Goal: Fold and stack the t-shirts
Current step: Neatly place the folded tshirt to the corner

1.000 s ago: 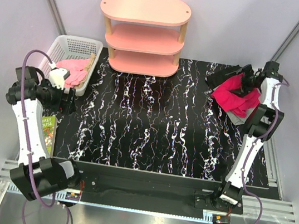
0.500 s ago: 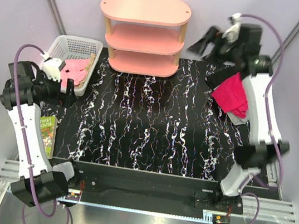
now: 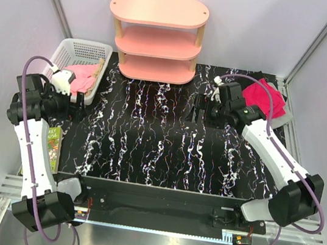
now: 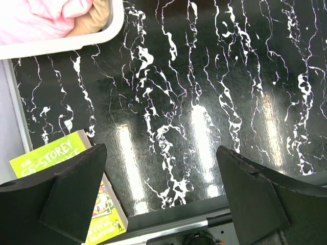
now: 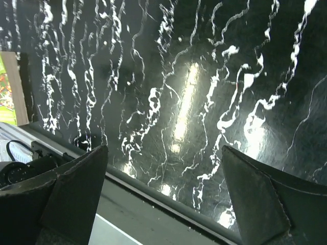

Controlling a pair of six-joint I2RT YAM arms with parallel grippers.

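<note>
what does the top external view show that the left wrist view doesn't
Only the top external view: the crimson-red cloth t-shirt at the far right corner of the black white-veined marble table, the pink three-tier shelf, and the right gripper over mid-table. Only the left wrist view: the left gripper close up, its fingers spread with nothing between. Both: that table, the white plastic basket holding pink cloth, the yellow-green book.

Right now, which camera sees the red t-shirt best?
The top external view. Only it shows the red t-shirt, bunched up at the far right corner of the table. Both wrist views show none of it, though both show the table's black marbled top.
</note>
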